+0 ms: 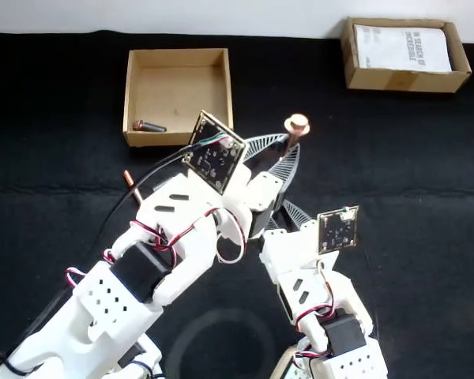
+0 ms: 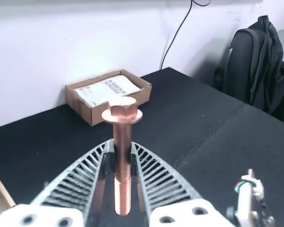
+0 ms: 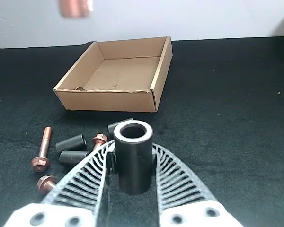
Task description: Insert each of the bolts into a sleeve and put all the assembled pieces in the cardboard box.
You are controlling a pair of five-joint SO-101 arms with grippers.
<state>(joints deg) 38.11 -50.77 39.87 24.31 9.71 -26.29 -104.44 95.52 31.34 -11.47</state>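
The left gripper [image 2: 121,145] is gripping a copper bolt [image 2: 122,125] by its shank, fingers closed on it and head pointing up, just right of the cardboard box [image 1: 130,95]. The right gripper [image 3: 132,150] is clamping a dark sleeve [image 3: 133,163] upright with its open end up, nearer than the box. One assembled piece [image 1: 148,125] is lying in the box's near left corner. Loose bolts [image 3: 42,151] and sleeves [image 3: 71,142] are lying on the black table [image 1: 395,174] just near of the box.
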